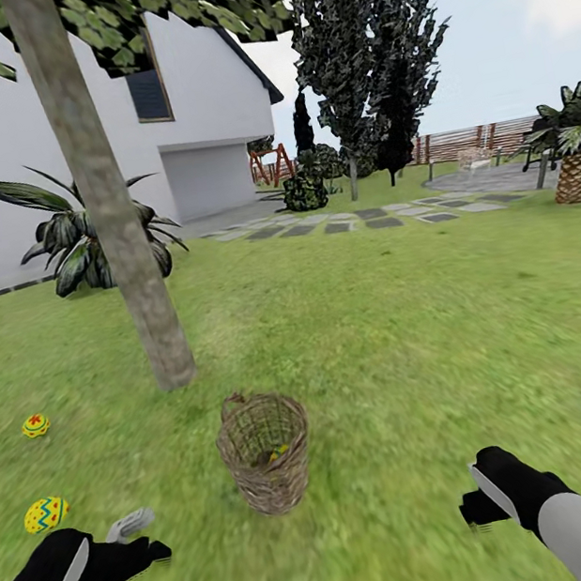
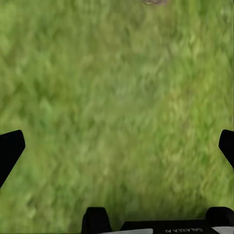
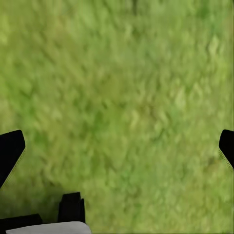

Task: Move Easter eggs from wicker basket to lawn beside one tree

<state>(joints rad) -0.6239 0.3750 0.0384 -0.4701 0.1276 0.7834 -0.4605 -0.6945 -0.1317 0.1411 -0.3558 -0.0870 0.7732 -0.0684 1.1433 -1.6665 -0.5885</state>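
The wicker basket [image 1: 266, 461] stands upright on the lawn [image 1: 402, 328], just in front of the tree [image 1: 114, 236]. A bit of yellow, one Easter egg [image 1: 279, 452], shows inside it. Two more Easter eggs lie on the grass left of the trunk, one nearer the tree [image 1: 35, 426] and one closer to me [image 1: 46, 514]. My left gripper [image 1: 152, 534] hovers low, left of the basket and right of the nearer egg. In the left wrist view it [image 2: 117, 146] is open over bare grass. My right gripper [image 1: 474, 508] is right of the basket, and it [image 3: 117, 146] is open over grass.
A white house [image 1: 201, 106] with a garage door stands behind, with a leafy shrub [image 1: 90, 235] at its wall. Stepping stones [image 1: 363, 217] cross the far lawn. Dark cypresses [image 1: 364, 58], a short palm [image 1: 572, 155] and a wooden fence [image 1: 464, 141] lie farther back.
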